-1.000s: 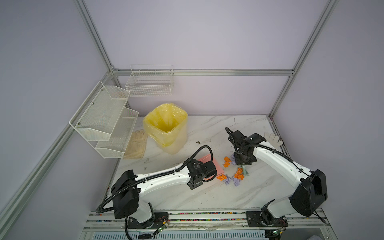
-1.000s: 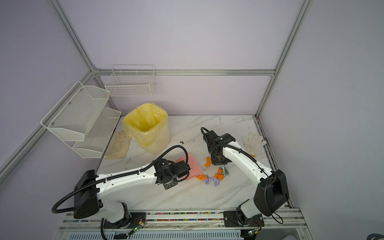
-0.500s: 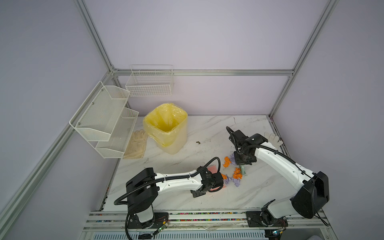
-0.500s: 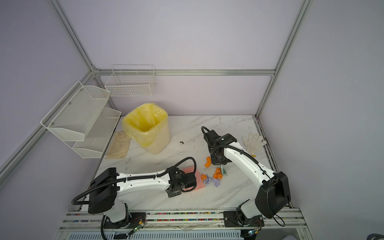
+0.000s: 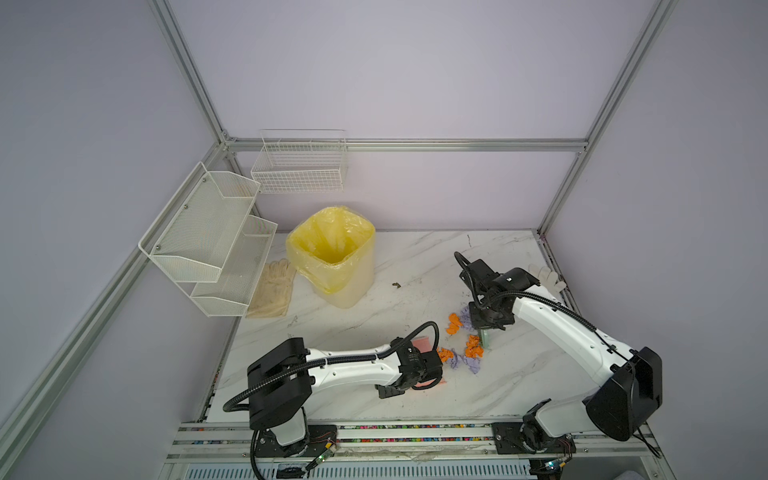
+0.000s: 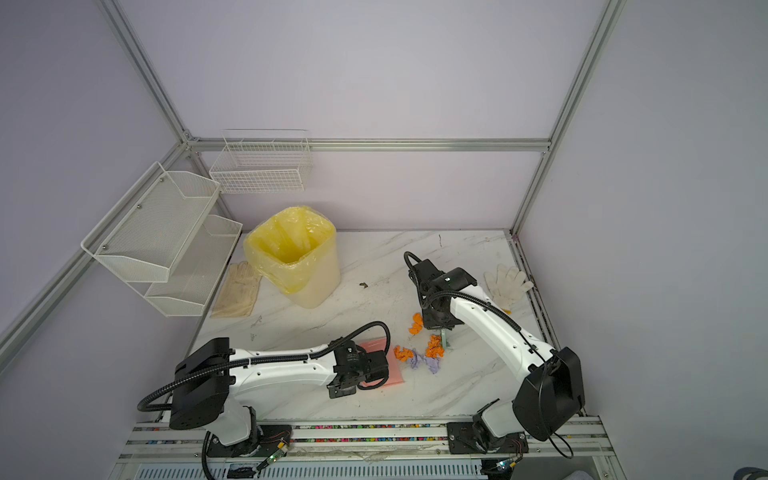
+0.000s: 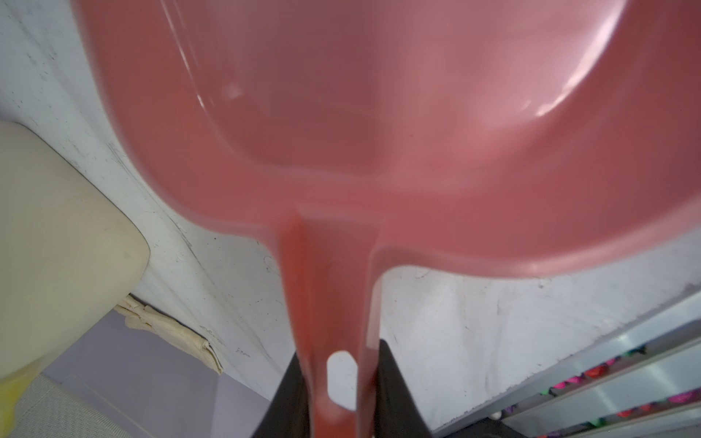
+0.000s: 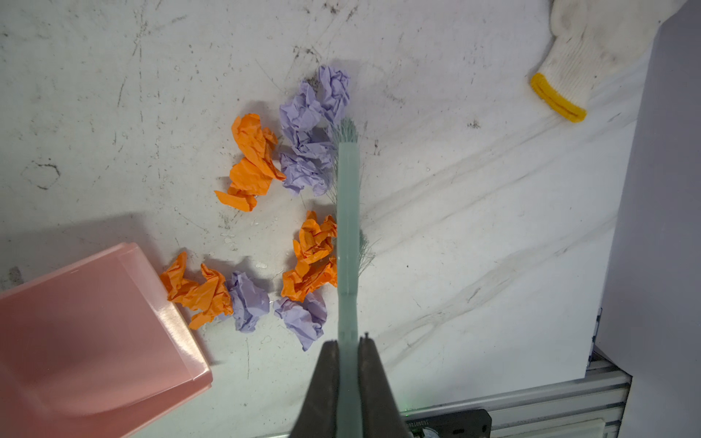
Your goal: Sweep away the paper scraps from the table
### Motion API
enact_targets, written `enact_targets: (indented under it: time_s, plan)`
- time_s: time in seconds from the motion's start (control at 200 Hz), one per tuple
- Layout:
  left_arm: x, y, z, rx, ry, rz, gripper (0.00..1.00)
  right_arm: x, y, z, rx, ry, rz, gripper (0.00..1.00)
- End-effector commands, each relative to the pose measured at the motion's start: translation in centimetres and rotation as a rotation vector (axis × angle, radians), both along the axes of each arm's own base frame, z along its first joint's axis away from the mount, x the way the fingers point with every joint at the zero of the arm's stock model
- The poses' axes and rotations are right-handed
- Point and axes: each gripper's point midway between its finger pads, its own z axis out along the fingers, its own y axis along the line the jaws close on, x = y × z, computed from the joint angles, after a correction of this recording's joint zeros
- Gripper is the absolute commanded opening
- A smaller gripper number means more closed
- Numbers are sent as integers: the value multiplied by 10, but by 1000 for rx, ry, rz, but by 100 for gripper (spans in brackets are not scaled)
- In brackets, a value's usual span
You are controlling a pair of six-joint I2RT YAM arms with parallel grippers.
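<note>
In both top views your left gripper (image 6: 379,368) sits hidden under its own black wrist, so you cannot read its jaws there. Only slivers of the pink dustpan (image 6: 392,374) show past it. Your right gripper (image 5: 486,322) points down and covers the upper end of the pale green brush (image 5: 485,338). The paper scraps (image 5: 465,353) lie on the table (image 5: 415,266) between the two grippers, toward its near right part. One purple wad is partly tucked under the right wrist.

In the left wrist view the dustpan fills most of the frame: blurred, glossy, smooth plastic with a rounded back wall. Its front lip is cut off. Two dark jaws press on either side of its narrow handle, which has an oval hanging hole.

In the right wrist view your jaws are clamped tight on the brush's thin, translucent handle. That handle hides most of the bristles; only fine tufts fray out beside it. Crumpled orange and lilac wads lie on the dustpan's side of the brush, several touching it. One orange wad seems to touch a corner of the dustpan's flat lip. The dustpan runs out of frame. A knitted white glove (image 8: 591,45) with a yellow cuff is cut off too. The marble looks scuffed and speckled.
</note>
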Motion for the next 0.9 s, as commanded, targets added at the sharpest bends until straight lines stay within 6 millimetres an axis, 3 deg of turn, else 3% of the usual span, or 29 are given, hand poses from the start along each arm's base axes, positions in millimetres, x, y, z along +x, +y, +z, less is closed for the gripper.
enact_targets:
  time_s: [0.0, 0.1, 0.29, 0.525, 0.625, 0.895]
  plan:
    - [2, 11, -1, 65, -26, 10, 0, -1, 2, 9, 17, -19, -2, 0]
    - [5, 12, 8, 59, -50, 21, 0, 0, 1, 8, 6, -16, 5, 0]
    - [9, 17, 8, 71, -79, -18, 0, 1, 3, 7, 14, -20, 17, 0]
    - [14, 16, 35, 20, -134, -8, 0, 2, 4, 8, 18, -30, 39, 0]
    - [8, 19, 35, 13, -98, -30, 0, 4, 5, 7, 18, -30, 41, 0]
    - [-2, 28, 12, 78, -28, -64, 0, 5, 8, 5, 22, -24, 54, 0]
